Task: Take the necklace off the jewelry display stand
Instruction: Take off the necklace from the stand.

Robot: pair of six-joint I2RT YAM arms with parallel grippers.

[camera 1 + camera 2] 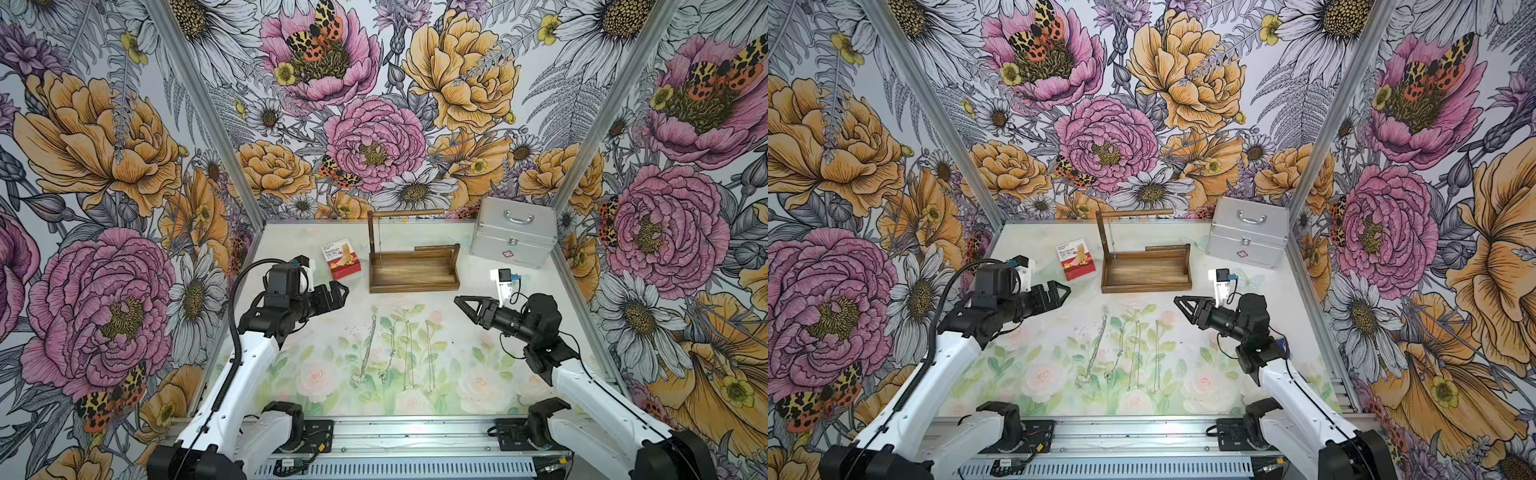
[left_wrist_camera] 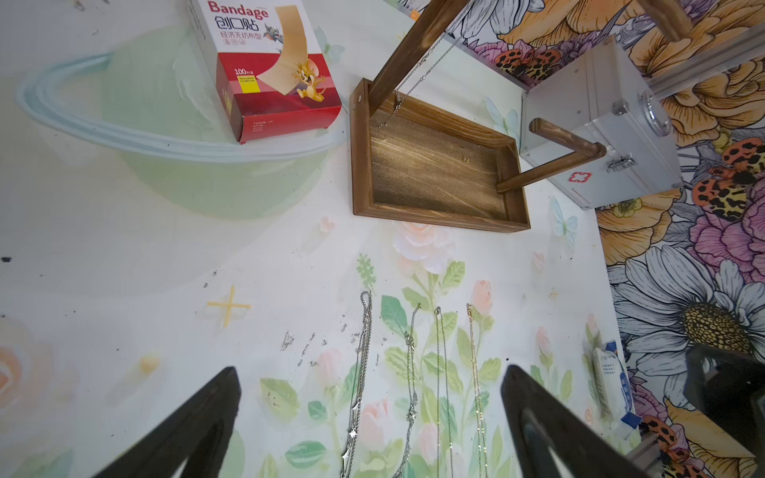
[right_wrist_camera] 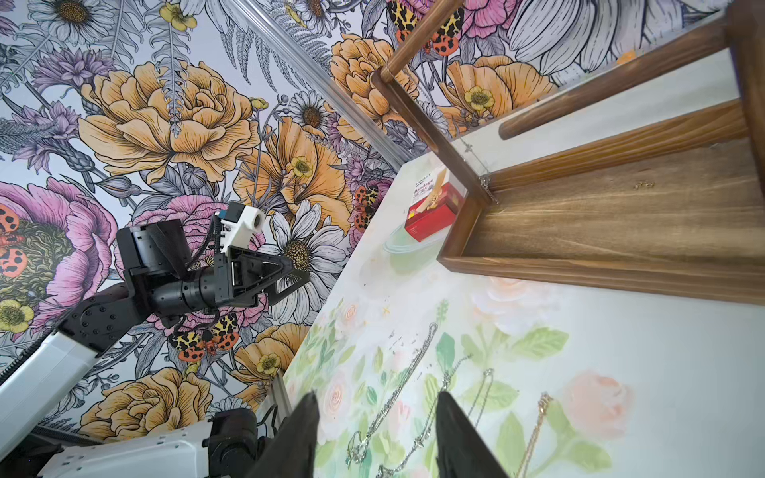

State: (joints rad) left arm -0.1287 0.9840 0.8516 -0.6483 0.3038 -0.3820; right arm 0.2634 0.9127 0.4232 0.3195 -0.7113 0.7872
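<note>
Left claw point(image 1: 340, 288), right claw point(image 1: 458, 300) apart, empty; four necklaces point(image 2: 364, 331) on table point(image 1: 478, 374), one necklace point(image 2: 425, 68) on stand point(image 1: 413, 287).

- A red-and-white bandage box point(image 1: 340, 258) is set near the far left of the tabletop point(image 1: 478, 374).
- A silver metal case point(image 1: 514, 232), handle on top, is placed in the far right corner.

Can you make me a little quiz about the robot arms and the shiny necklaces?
1. True or false: a necklace hangs on the jewelry display stand.
2. How many necklaces lie flat on the table? A two, B four, C six.
3. What colour is the case with the handle?
Key: 1 true; 2 B; 3 silver.
</note>
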